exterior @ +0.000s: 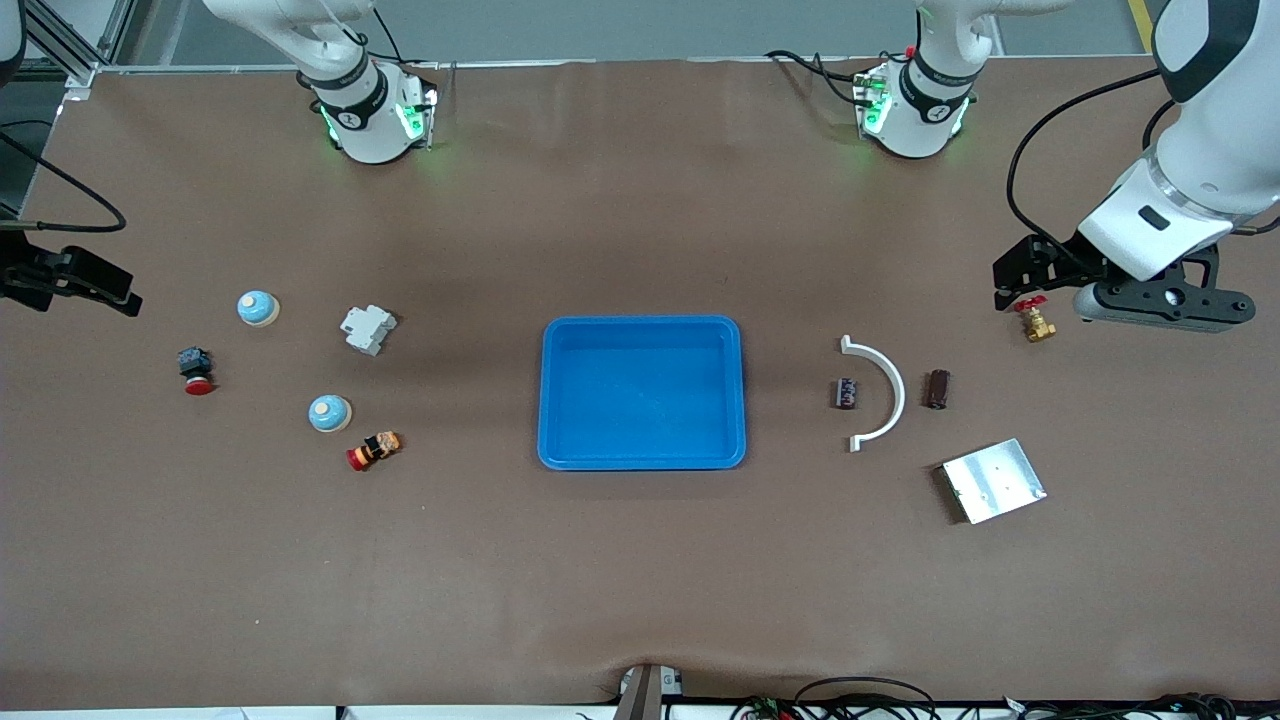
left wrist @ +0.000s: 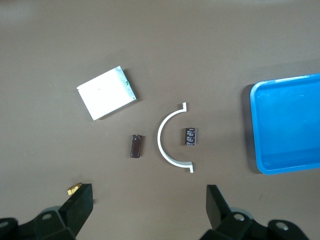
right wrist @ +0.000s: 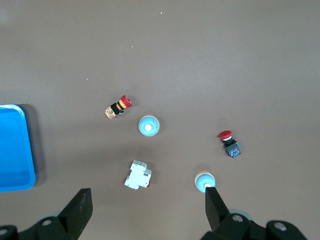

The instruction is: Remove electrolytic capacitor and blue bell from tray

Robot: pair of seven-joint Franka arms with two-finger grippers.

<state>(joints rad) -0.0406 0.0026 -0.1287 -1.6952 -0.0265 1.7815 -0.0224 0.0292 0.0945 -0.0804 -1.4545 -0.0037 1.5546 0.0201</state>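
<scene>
Capacitor (exterior: 847,393) and bells (exterior: 329,413) on table, left gripper (exterior: 1012,287), right gripper (exterior: 95,285) open

My left arm rose from its base at the top of the front view and bent down over my left end of the table, wrist turned so the camera looked straight down. My left gripper (exterior: 1015,280) hung in the air with its two black fingers (left wrist: 80,205) spread wide and nothing between them. My right arm reached from its own base out over my right end of the table, mostly out of the front view, only the dark hand showing at the edge. My right gripper (exterior: 75,280) hung there too, fingers (right wrist: 82,207) parted wide, holding nothing, pointing down.
</scene>
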